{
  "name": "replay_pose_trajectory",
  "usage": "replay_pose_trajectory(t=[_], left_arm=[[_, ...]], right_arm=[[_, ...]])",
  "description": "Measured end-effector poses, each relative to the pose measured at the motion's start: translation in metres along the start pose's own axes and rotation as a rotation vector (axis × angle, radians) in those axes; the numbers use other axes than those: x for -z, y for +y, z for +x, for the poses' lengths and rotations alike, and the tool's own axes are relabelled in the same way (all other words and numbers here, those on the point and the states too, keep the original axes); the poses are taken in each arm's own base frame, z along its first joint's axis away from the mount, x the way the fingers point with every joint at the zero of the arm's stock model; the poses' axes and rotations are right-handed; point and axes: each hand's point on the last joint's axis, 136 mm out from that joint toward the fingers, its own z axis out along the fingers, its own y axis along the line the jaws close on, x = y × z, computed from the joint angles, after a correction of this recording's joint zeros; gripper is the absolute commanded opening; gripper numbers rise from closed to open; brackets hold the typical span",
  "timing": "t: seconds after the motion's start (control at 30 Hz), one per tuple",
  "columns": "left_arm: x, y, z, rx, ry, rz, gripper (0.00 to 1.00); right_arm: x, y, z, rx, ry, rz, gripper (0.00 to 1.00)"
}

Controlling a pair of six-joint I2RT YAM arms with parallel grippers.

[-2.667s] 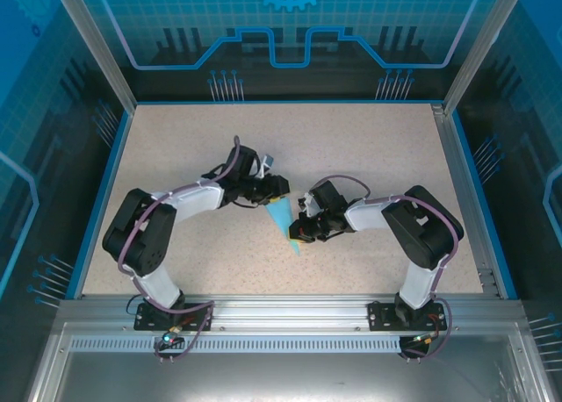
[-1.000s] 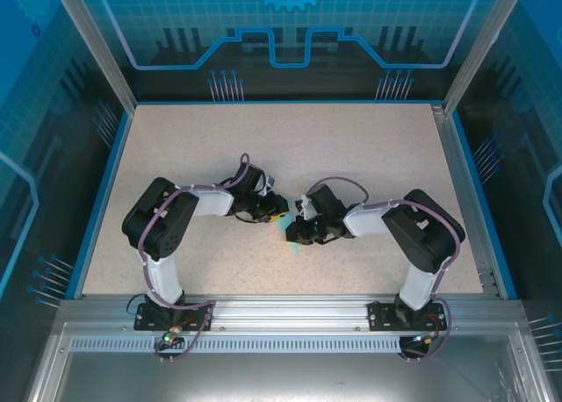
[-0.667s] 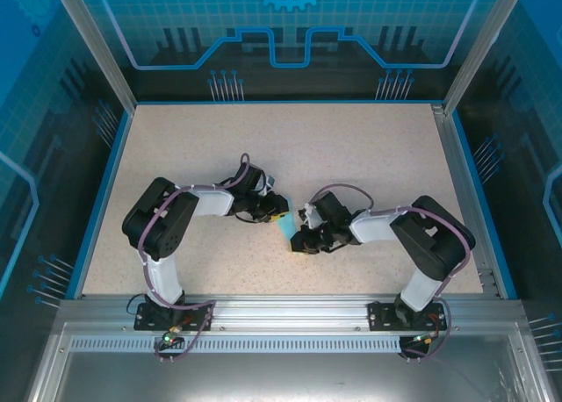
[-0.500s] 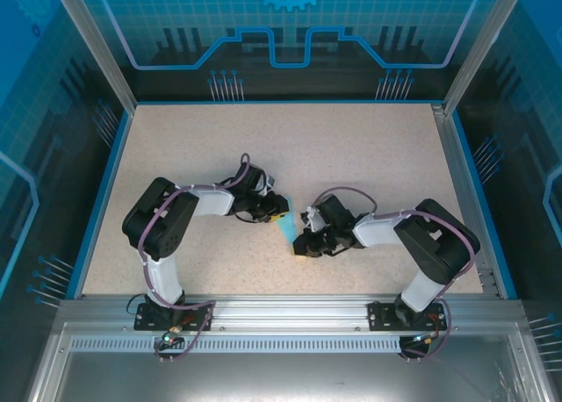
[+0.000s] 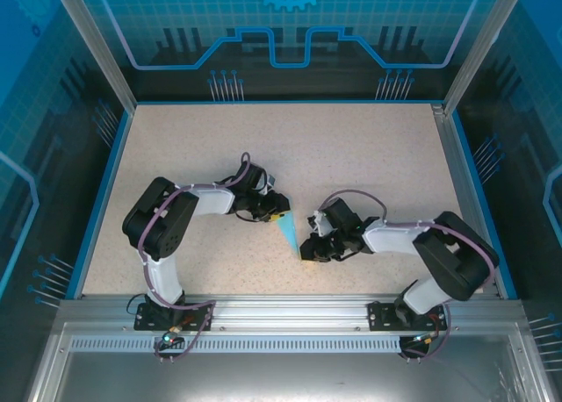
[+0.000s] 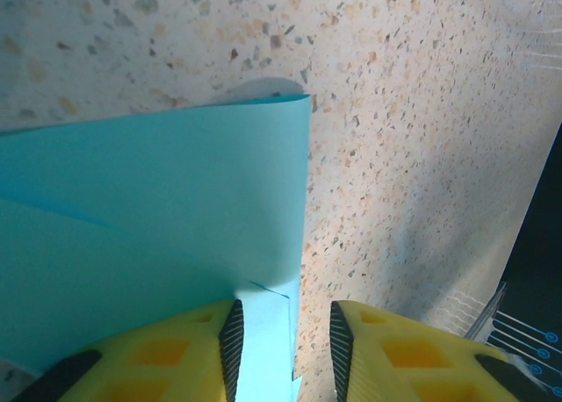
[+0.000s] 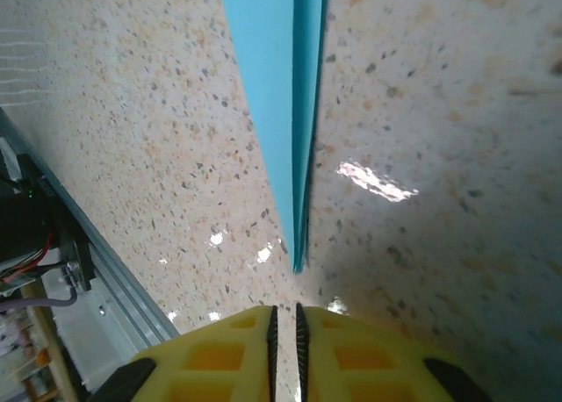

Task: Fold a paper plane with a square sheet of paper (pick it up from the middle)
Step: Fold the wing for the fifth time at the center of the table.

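Note:
The cyan sheet of paper is folded into a slim pointed paper plane [image 5: 287,233] that lies on the speckled table between the two arms, its tip toward the near edge. My left gripper [image 5: 278,218] is at its wide far end. In the left wrist view the plane [image 6: 176,209] fills the left side, and its folded edge reaches into the open left gripper [image 6: 285,348]. My right gripper [image 5: 308,252] sits just off the tip. The right wrist view has the plane [image 7: 272,86] ending short of the right gripper [image 7: 284,349], whose jaws stand a narrow slit apart, with nothing between them.
The table [image 5: 369,156] has a blue raised rim all round and an aluminium rail [image 5: 281,319] at the near edge, where both arm bases are bolted. That rail [image 7: 88,270] lies close to the near side of the right gripper.
The right gripper has let go of the plane's tip and drawn back to the right and toward the near edge. The left jaws are about as wide open as before. The plane now rests on the table.

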Motion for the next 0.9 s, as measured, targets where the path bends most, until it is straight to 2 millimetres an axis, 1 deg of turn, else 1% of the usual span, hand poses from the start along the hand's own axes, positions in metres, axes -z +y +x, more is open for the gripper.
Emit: replay_pose_trajectory(t=[0.1, 0.17, 0.23, 0.3, 0.37, 0.43, 0.47, 0.53, 0.6, 0.67, 0.77, 0.9], left_arm=[[0.004, -0.003, -0.001, -0.003, -0.007, -0.009, 0.50], [0.009, -0.002, -0.003, -0.003, -0.018, -0.052, 0.56], [0.020, -0.007, -0.007, -0.016, -0.044, -0.084, 0.61], [0.034, -0.019, -0.013, -0.036, -0.076, -0.103, 0.62], [0.051, -0.038, -0.020, -0.067, -0.120, -0.110, 0.63], [0.068, -0.054, -0.025, -0.088, -0.164, -0.124, 0.64], [0.075, -0.059, -0.026, -0.092, -0.180, -0.138, 0.64], [0.082, -0.063, -0.025, -0.092, -0.195, -0.176, 0.64], [0.084, -0.058, -0.021, -0.081, -0.192, -0.233, 0.64], [0.082, -0.047, -0.014, -0.060, -0.164, -0.305, 0.63], [0.071, -0.034, -0.006, -0.030, -0.120, -0.395, 0.64], [0.054, -0.025, 0.000, -0.010, -0.075, -0.473, 0.64]], right_arm=[[0.018, 0.000, -0.013, 0.014, -0.090, 0.039, 0.22], [0.030, -0.005, -0.021, 0.010, -0.151, 0.083, 0.25], [0.038, -0.013, -0.026, 0.001, -0.195, 0.133, 0.28], [0.045, -0.021, -0.029, -0.010, -0.227, 0.182, 0.31], [0.049, -0.028, -0.031, -0.021, -0.251, 0.218, 0.33], [0.050, -0.032, -0.034, -0.026, -0.266, 0.240, 0.33], [0.051, -0.033, -0.036, -0.028, -0.272, 0.248, 0.34], [0.050, -0.033, -0.039, -0.029, -0.275, 0.255, 0.34], [0.048, -0.031, -0.045, -0.029, -0.277, 0.255, 0.34], [0.045, -0.027, -0.052, -0.027, -0.279, 0.250, 0.35], [0.040, -0.025, -0.061, -0.030, -0.279, 0.246, 0.35], [0.034, -0.022, -0.069, -0.028, -0.278, 0.241, 0.35]])
